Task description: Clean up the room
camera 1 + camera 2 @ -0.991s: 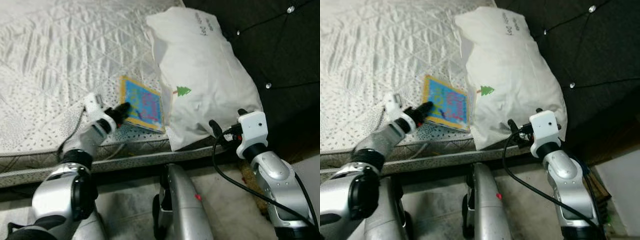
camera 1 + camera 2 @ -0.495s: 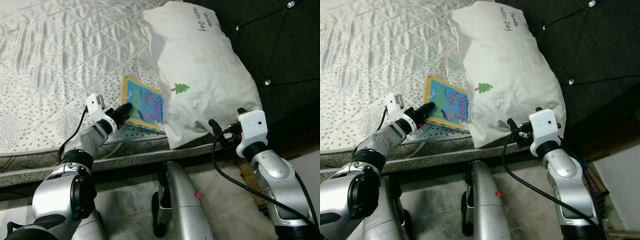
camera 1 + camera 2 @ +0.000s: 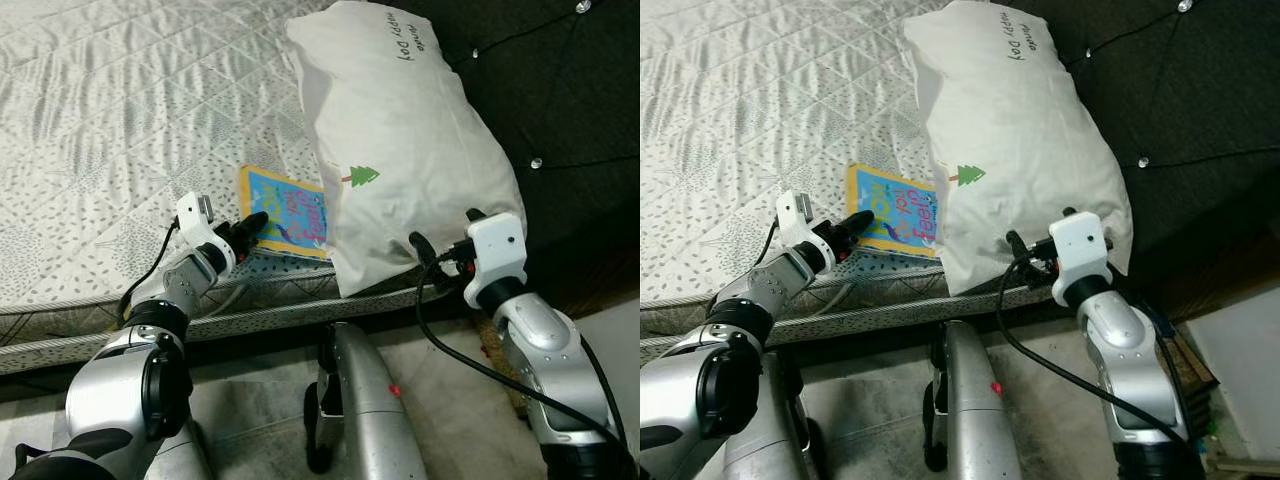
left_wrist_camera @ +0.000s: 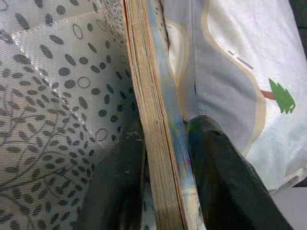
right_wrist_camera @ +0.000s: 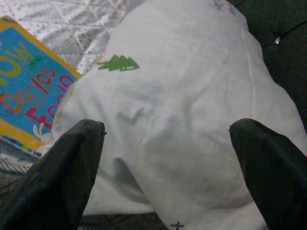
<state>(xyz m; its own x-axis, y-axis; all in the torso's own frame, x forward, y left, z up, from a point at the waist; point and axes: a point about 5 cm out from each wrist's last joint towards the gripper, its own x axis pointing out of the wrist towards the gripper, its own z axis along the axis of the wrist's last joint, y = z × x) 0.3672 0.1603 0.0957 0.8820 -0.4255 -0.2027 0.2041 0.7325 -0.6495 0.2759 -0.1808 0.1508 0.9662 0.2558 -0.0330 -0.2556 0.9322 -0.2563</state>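
Two pincers at work, so I list what I see from biggest to smallest.

Bed: the quilted mattress [image 3: 120, 120] takes the upper left and centre of the head view; its patterned edge runs across the lower middle.

Headboard: dark tufted padding [image 3: 560, 90] in the upper right.

Pillow: a white pillow [image 3: 400, 150] with a small green tree print lies in the upper centre-right, leaning on the headboard, its lower corner overhanging the bed edge.

Book: a blue picture book [image 3: 285, 213] with a yellow border lies near the frame's centre, its right side tucked under the pillow, its left corner near the mattress edge.

Right pincer: my right pincer [image 3: 440, 262], lower right, has its fingers spread wide, facing the pillow's lower end and gripping nothing.

Left pincer: my left pincer [image 3: 247, 228], left of centre, is at the book's left corner; in the wrist view one finger [image 4: 225, 187] sits on each face of the book's edge [image 4: 160, 120], so I judge it clamped on the book.

Step in hand: I read it as setting the book down on the mattress, its right side under the pillow's edge.

Doing it well: I would keep the pinch firm and deep on the corner, lower the book flat onto the mattress by the pillow, and open the fingers only once it is down, so it does not tip off the bed.
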